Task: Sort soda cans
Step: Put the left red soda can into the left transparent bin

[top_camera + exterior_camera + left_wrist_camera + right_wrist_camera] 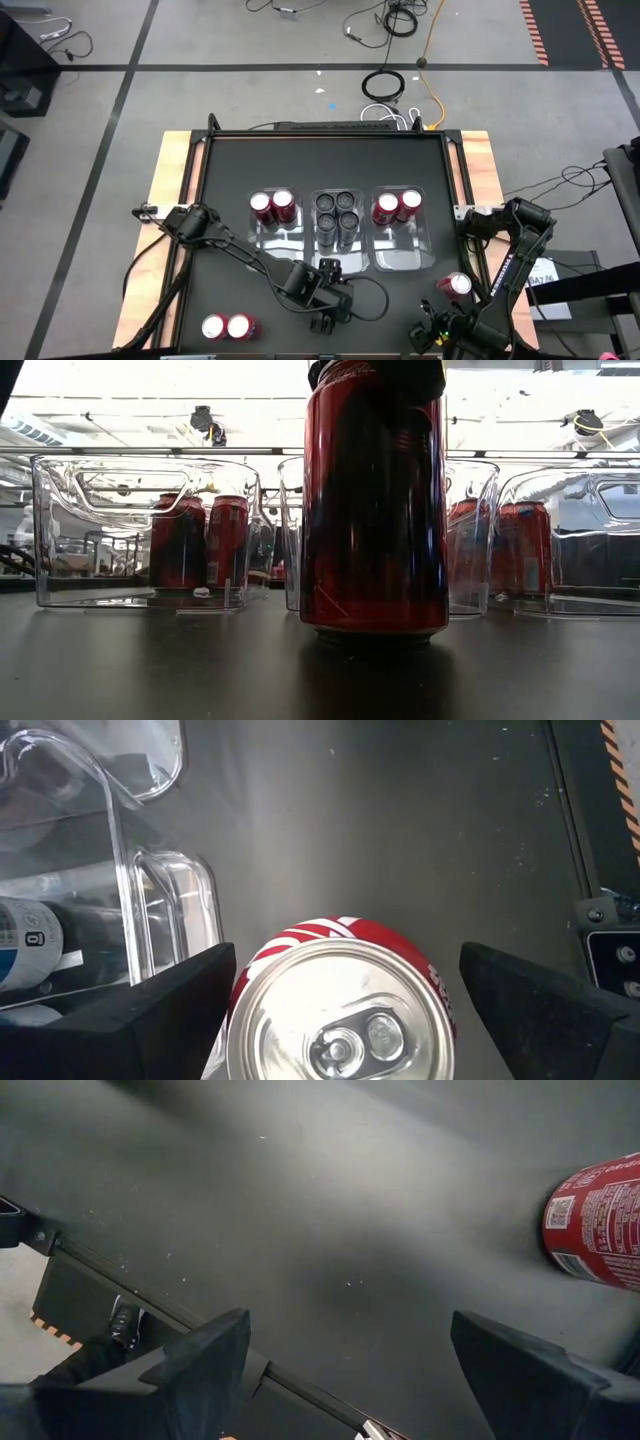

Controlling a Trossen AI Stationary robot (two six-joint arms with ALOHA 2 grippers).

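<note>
Left gripper [322, 318] low over the counter [230, 180], near edge, in front of the middle bin [337, 240]. Fingers [180, 995] spread wide, straddling an upright red can [340, 1010] without clamping it; same can fills the low view [375, 500].

Right gripper [425, 335] at the near right corner, fingers [205, 1360] released, nothing between them; one red can [455, 286] stands just beside it.

Left bin [272, 235]: two red cans. Middle bin: four dark cans [337, 210]. Right bin [402, 255]: two red cans. Two more red cans [227, 327] stand near left.
</note>
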